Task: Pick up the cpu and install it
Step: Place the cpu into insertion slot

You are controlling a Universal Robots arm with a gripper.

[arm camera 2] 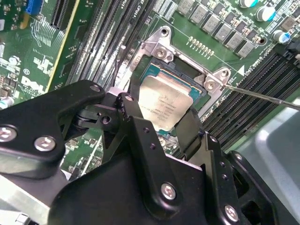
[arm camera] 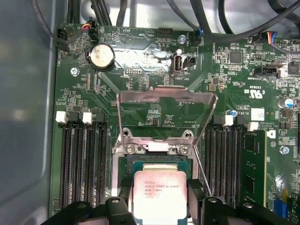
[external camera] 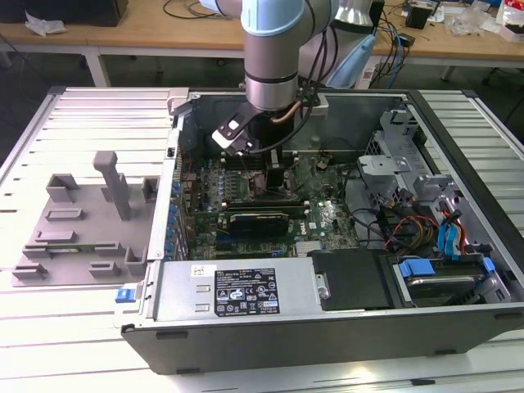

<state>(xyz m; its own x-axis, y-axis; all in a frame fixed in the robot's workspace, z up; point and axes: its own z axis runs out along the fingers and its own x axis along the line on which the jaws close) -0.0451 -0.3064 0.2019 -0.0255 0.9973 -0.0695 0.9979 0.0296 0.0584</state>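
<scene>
At the exterior view's left, a grey slotted tray (external camera: 82,237) is lying on the counter (external camera: 82,115). Beside it, the open computer case (external camera: 327,327) is holding a motherboard (external camera: 327,217). Inside the case, the gripper (arm camera 2: 159,117) is pinching the cpu (arm camera 2: 164,103) by opposite edges at the open socket (arm camera 2: 161,47). I cannot tell whether the cpu is seated.

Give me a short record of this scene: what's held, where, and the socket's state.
held item: silvery square cpu chip, between the jaws
jaws: closed on two opposite chip edges
position: over the open black-and-metal socket on the green motherboard
socket lid: hinged silver metal frame, raised
seated: cannot tell
</scene>
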